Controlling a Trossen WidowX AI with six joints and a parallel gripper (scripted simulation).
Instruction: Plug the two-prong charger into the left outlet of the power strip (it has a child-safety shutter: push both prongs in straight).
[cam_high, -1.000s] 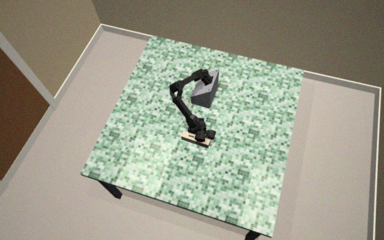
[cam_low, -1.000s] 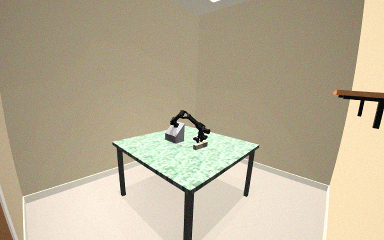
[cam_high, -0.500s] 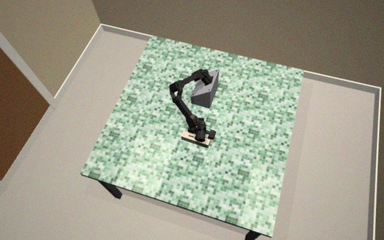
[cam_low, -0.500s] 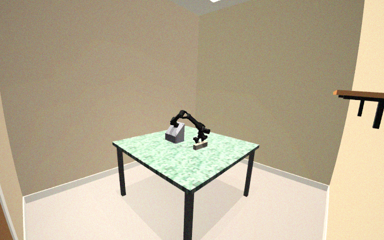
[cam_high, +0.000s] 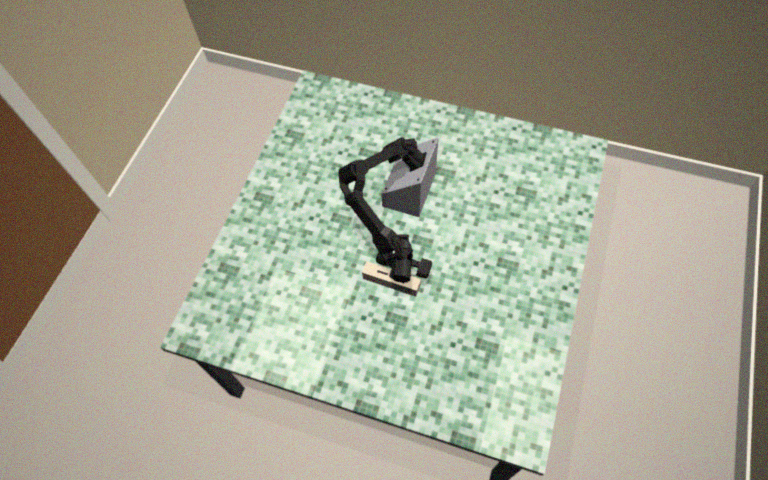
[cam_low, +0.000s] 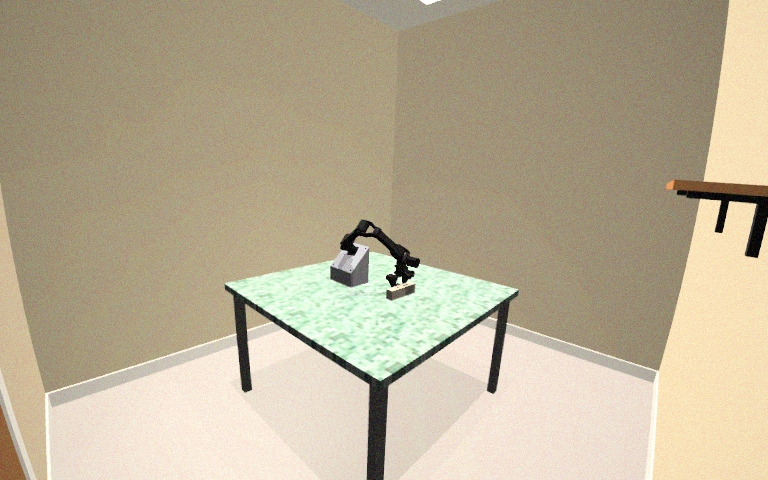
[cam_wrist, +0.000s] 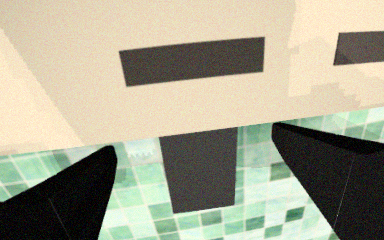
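The cream power strip (cam_high: 370, 269) (cam_low: 393, 294) (cam_wrist: 200, 107) lies on the table. In the wrist view its face fills the upper part, with one whole dark slot near the middle and part of another at the right edge. A dark grey block (cam_wrist: 202, 175), which looks like the charger, shows just below the strip's edge. Its prongs are not visible, and I cannot tell how it meets the strip. My gripper (cam_low: 398, 282) (cam_wrist: 195, 141) is open, one finger on each side of the block with gaps between. In the top view the arm hides the fingertips.
A grey wedge-shaped box (cam_high: 403, 202) (cam_low: 357, 276) stands farther back on the green mosaic table (cam_high: 509, 226) (cam_low: 317, 316). The arm arches from its sloped face to the strip. A brown shelf (cam_low: 719, 187) is on the wall at the right, away from the table.
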